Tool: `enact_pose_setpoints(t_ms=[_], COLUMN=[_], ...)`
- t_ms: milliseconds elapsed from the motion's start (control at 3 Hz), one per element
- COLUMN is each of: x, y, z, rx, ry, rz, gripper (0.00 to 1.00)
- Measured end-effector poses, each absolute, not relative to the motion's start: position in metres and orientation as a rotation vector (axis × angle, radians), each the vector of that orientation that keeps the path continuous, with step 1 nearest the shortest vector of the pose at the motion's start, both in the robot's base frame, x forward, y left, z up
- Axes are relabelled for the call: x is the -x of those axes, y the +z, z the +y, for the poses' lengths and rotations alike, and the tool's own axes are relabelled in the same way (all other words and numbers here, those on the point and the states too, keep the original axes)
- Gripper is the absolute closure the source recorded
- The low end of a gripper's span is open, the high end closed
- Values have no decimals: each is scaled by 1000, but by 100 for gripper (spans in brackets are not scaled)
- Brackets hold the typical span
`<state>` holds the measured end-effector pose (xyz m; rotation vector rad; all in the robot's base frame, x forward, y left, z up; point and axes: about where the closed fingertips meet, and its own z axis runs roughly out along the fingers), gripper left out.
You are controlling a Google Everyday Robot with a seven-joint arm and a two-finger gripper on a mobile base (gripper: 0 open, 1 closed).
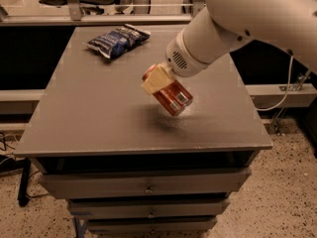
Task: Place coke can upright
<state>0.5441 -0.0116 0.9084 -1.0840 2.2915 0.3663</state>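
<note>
My claw hangs over the middle of the grey table, its cream fingers clamped on the coke can. The can is tilted, upper end inside my grip and lower end slanting down to the right, close over the table top; I cannot tell whether it touches. A soft shadow lies just beneath it. My white arm reaches in from the upper right. A blue snack bag lies flat near the far left corner, well apart from the can

Dim overhead light; cream two-finger gripper, clamping tilted red-orange metal coke can above grey flat tabletop, casts soft shadow beneath
</note>
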Motion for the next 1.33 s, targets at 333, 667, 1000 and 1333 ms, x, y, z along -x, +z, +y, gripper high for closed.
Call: enact_pose_setpoints(t_ms=[333, 667, 1000, 1333], x=[-549, -542, -539, -521], y=[932, 954, 959, 980], z=[35, 82, 99, 124], rx=[1130, 1126, 1025, 1064], ry=[583, 802, 986, 1039], rz=[2083, 1862, 1696, 1578], gripper=[100, 100, 100, 100])
